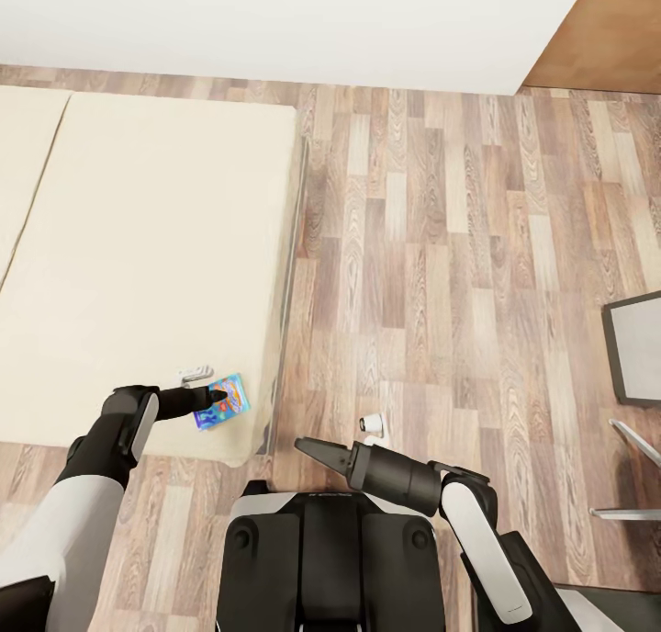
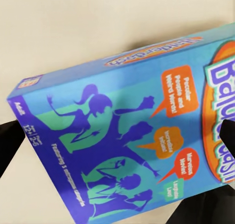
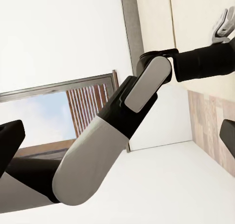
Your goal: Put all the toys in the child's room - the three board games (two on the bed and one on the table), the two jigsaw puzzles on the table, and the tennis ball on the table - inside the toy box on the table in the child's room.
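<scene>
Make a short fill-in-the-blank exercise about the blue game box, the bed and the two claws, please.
1. The blue board game lies on the beige ____.
2. The ____ claw reaches over the board game near the bed's corner.
3. The right claw hangs above the wooden ____ and holds nothing.
4. The speech bubbles printed on the box are ____ in colour.

Missing words: bed; left; floor; orange

White wall (image 1: pixel 275 16), wood-plank floor (image 1: pixel 441 246), grey chair (image 1: pixel 635 347) at the right edge.
</scene>
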Robot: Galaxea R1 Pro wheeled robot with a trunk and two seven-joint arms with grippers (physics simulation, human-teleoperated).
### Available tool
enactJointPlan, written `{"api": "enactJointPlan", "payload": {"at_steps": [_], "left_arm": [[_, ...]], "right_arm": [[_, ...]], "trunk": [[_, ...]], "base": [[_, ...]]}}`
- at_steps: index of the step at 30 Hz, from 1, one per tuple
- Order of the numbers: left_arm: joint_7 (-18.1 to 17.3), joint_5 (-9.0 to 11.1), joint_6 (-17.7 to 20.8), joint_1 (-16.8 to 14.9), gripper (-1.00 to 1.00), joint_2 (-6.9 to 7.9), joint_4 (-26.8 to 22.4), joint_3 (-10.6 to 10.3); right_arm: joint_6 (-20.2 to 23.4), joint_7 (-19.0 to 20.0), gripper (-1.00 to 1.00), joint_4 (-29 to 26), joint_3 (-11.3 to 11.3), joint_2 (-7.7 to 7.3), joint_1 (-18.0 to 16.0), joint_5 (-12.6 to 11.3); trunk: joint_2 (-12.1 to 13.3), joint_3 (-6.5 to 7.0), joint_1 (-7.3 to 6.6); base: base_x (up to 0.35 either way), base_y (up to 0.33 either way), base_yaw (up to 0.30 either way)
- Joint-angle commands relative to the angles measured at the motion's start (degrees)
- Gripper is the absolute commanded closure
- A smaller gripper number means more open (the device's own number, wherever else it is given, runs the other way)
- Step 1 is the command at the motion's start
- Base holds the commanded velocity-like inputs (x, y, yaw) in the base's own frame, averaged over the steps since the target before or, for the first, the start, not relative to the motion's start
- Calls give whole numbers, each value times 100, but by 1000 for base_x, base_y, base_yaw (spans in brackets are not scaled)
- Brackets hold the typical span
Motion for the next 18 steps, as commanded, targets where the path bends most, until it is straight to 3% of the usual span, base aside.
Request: {"api": "enactJointPlan", "payload": {"at_steps": [1,11,18], "left_arm": [[-37,-26,30,-2,-100,-2,-6,15],[-39,-25,32,-2,-100,-2,-6,15],[-43,-25,38,-2,-100,-2,-6,14]], "right_arm": [[33,3,-100,-1,-4,1,-2,-13],[33,3,-100,-1,-4,4,-2,-13],[33,3,-100,-1,-4,0,-2,-13]], "trunk": [[-9,-6,3],[-9,-6,3],[-9,-6,3]], "base": [[0,-9,0],[0,-5,0],[0,-140,0]]}}
